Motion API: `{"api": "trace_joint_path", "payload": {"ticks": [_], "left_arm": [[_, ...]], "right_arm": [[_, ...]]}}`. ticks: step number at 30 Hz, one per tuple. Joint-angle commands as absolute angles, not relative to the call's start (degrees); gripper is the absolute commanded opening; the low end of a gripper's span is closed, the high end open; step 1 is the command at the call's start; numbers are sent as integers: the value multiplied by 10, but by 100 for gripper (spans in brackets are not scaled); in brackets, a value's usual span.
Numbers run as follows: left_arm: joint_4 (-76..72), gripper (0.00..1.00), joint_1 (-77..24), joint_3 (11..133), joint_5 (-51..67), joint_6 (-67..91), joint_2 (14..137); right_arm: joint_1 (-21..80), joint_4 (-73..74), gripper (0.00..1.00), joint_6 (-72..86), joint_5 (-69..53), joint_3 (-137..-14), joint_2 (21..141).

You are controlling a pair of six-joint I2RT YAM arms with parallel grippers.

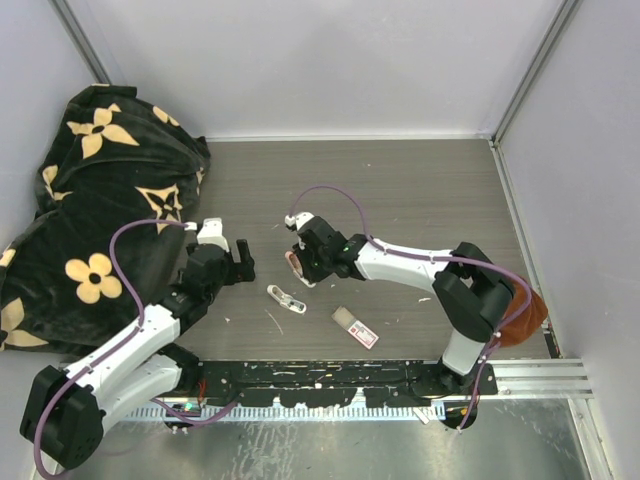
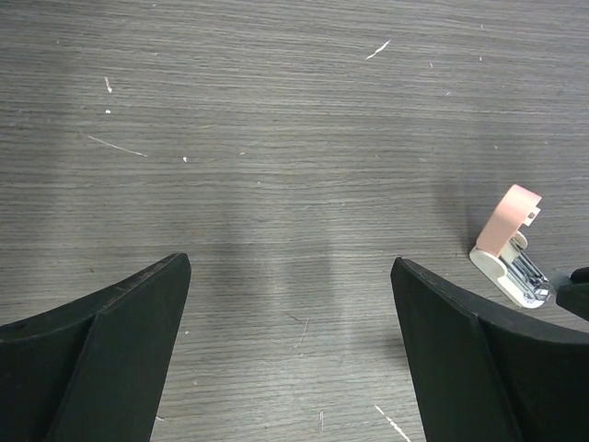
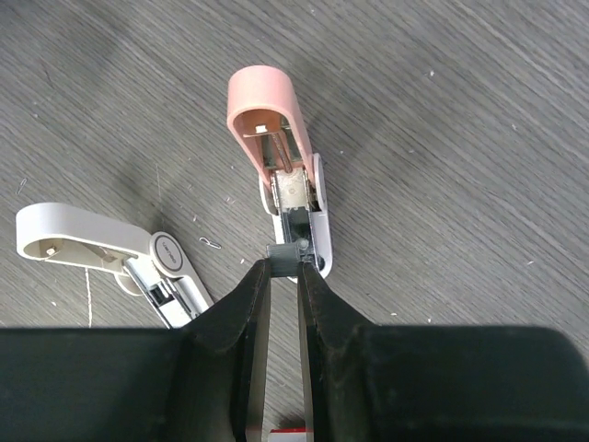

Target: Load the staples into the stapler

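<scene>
Pink stapler (image 3: 296,198): lies on the desk (image 1: 420,190) between the two arms. Its lid is swung up and the staple channel is bare.
White stapler (image 3: 110,247): also hinged open, just beside the pink one and nearer the arm bases. Nothing touches it.
Staples: their small red-and-white box (image 1: 355,327) lies flat on the desk, near the white stapler and apart from both arms. I see no loose strip out on the desk. Whether the box is open is too small to tell.
Right jaws: narrowed to a slit, with the fingertips (image 3: 256,285) pinched on a small grey strip of staples at the front end of the pink stapler's channel.
Left jaws: spread wide and holding nothing. The fingers (image 2: 138,308) hang over bare desk, with the pink stapler off to one side.
Done so far: a stapler is open and a strip of staples is in the right jaws, so the opening step looks complete.
Left to do: by my reading, nearly everything that matters. The strip has to go into the channel and be covered by the closed lid.
In the channel: some metal glints there, but I cannot tell whether it is staples or the mechanism.
Progress: loading is under way.
</scene>
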State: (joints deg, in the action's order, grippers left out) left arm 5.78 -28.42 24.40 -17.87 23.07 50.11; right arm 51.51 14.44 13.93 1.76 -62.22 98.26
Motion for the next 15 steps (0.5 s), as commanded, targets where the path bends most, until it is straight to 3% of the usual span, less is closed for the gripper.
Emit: {"api": "trace_joint_path", "payload": {"ticks": [1, 15], "left_arm": [[23, 93, -283, 250, -187, 225, 506], [21, 93, -283, 249, -187, 225, 507]], "right_arm": [[511, 158, 18, 110, 1, -655, 989], [510, 167, 18, 104, 10, -669, 1010]]}}
